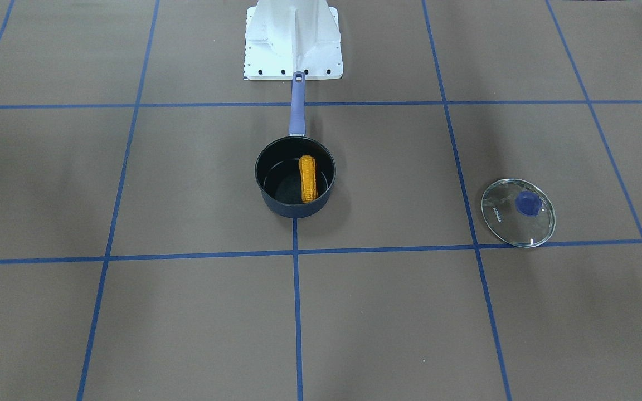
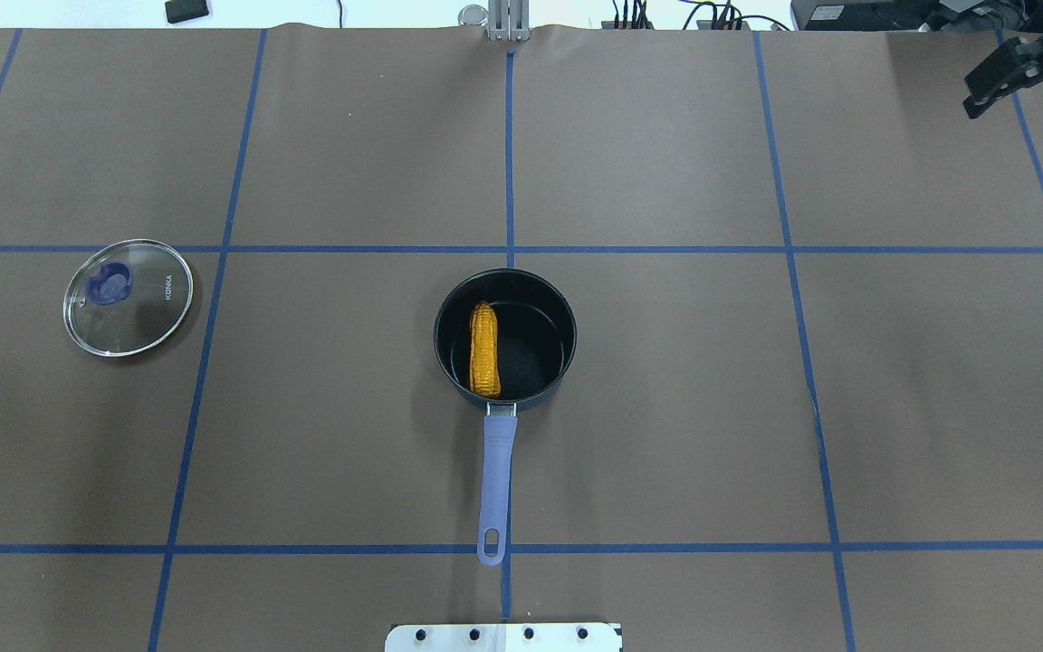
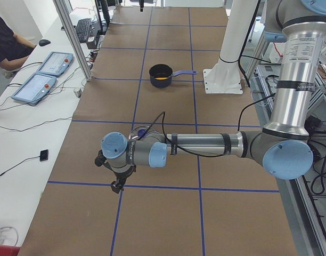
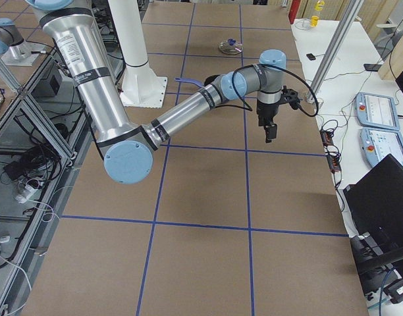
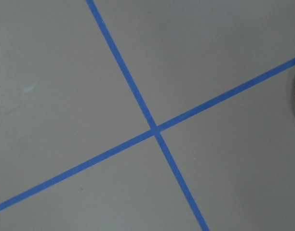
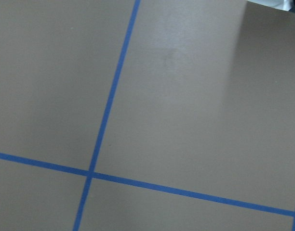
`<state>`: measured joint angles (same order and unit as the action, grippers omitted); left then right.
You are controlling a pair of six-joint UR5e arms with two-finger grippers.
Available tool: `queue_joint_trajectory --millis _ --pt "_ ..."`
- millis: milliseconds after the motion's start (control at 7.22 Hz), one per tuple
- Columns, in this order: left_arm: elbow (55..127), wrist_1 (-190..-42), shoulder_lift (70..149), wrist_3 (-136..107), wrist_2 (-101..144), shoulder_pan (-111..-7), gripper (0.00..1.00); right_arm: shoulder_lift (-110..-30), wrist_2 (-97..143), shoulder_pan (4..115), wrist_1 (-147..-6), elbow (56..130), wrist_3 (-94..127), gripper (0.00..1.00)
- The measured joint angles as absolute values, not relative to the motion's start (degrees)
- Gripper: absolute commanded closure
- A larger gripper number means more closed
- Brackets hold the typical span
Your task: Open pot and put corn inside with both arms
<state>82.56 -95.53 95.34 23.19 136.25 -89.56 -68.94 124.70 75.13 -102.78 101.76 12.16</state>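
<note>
At the centre of the table, one small round saucepan with a dark navy outer wall and a black interior (image 2: 535,349) stands upright and uncovered. Its one long, straight periwinkle-blue handle, with a hanging slot at the tip, points toward the robot, ending near the white metal base mount (image 1: 293,39).

One short yellow-orange corn cob with bumpy kernel rows (image 2: 484,349) lies inside the saucepan on its floor. It lies roughly in line with the handle, in the half of the pan on the robot's left. The cob is shorter than the pan's width.

One round clear glass lid with a metal rim and a blue knob (image 2: 128,297) lies flat on the table, knob up. It is well apart from the saucepan, on the robot's left. The lettering KONKA is printed on the glass.

The table covering is matte brown sheet (image 2: 666,407) divided into squares by blue tape lines.

Two grey-metal arms with light-blue joint caps are present. The left arm (image 3: 205,144) extends low over the table. Its black left gripper (image 3: 116,184) hangs above a tape crossing beside the lid. Its jaws are wide open.

The right arm (image 4: 188,112) reaches out on the opposite side. Its black right gripper (image 4: 268,135) points downward above bare covering, well apart from the saucepan. Its fingers are spread wide.
</note>
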Motion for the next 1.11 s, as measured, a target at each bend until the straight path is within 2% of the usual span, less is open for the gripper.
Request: queue_joint_trajectory --millis 554,831,1108 --pt "82.6 -97.7 92.9 22.3 136.3 -89.7 0.01 -76.5 124.2 87.6 -102.4 92.1 -8.8 0.0" --pt "82.9 -97.9 93.0 20.6 136.2 -89.7 0.0 -86.0 124.8 91.2 -96.1 91.5 -11.6 0.0" --pt "82.9 -97.9 93.3 19.8 136.2 -89.7 0.01 -90.5 126.1 91.9 -90.4 91.4 -10.4 0.0"
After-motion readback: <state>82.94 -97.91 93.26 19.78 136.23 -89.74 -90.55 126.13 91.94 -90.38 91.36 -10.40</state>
